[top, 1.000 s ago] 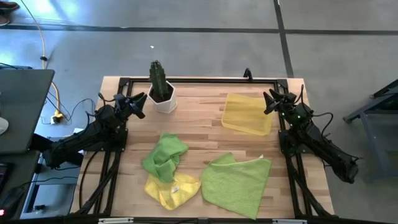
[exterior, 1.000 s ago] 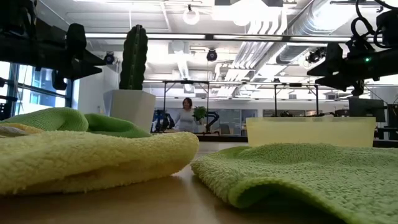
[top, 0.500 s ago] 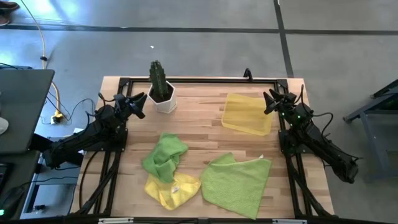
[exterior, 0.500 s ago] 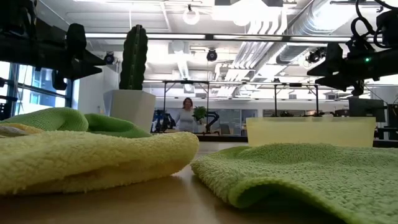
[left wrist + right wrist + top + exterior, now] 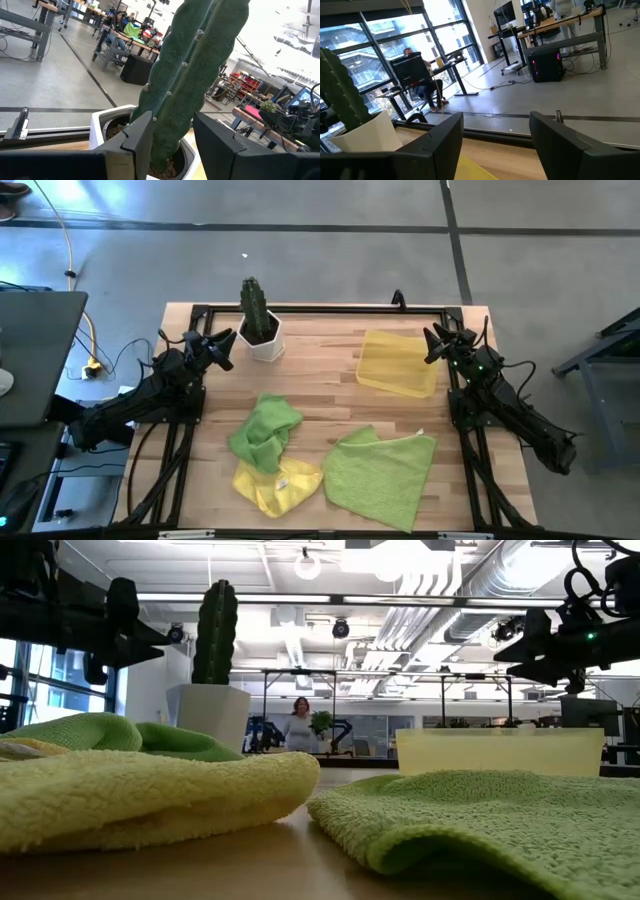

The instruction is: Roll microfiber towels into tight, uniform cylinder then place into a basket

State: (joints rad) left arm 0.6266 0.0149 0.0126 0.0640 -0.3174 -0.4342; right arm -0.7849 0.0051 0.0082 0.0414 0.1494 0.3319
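Observation:
Three microfiber towels lie on the near half of the wooden table. A crumpled lime green one (image 5: 265, 430) overlaps a bunched yellow one (image 5: 275, 485), and a second lime green one (image 5: 378, 470) is spread almost flat to their right. The yellow translucent basket (image 5: 398, 362) sits at the far right. My left gripper (image 5: 222, 345) hovers open at the left edge, level, beside the cactus pot. My right gripper (image 5: 433, 345) hovers open at the right edge, just beside the basket. Nothing is between the fingers of either gripper in the wrist views (image 5: 172, 145) (image 5: 495, 145).
A white pot with a green cactus (image 5: 260, 325) stands at the far left, close in front of my left gripper. A black frame rail (image 5: 320, 308) runs along the table's far edge. Bare wood (image 5: 320, 380) lies between pot, basket and towels. A person (image 5: 297, 727) stands far off in the room.

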